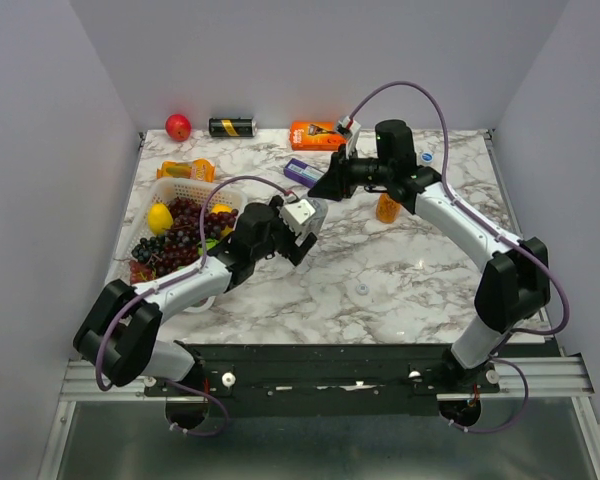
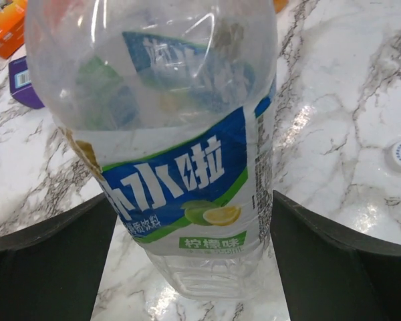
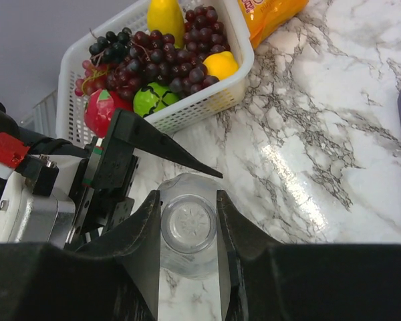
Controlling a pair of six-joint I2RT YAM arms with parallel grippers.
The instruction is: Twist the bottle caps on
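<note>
Clear cap [image 1: 361,288] flat on the marble bench [image 1: 420,280], nearest the near edge. Farther in, about mid-bench: left fingers [image 2: 47,267] spread wide, flanking the labelled body of a clear bottle [image 2: 187,167], close against its sides. Right fingers [image 3: 144,241] pinching one round end of that same bottle, star mark on its face; it is the neck end. Toward the left edge, white basket [image 1: 185,187] of grapes [image 1: 185,215] and lemons [image 1: 160,217]. Beside the right arm [image 1: 450,215], short orange bottle [image 1: 387,208] standing. Beyond, white cap with blue print [image 1: 427,157] toward the far right corner. Along the far edge: red apple [image 1: 178,126], black can [image 1: 232,127], orange box [image 1: 315,134].
</note>
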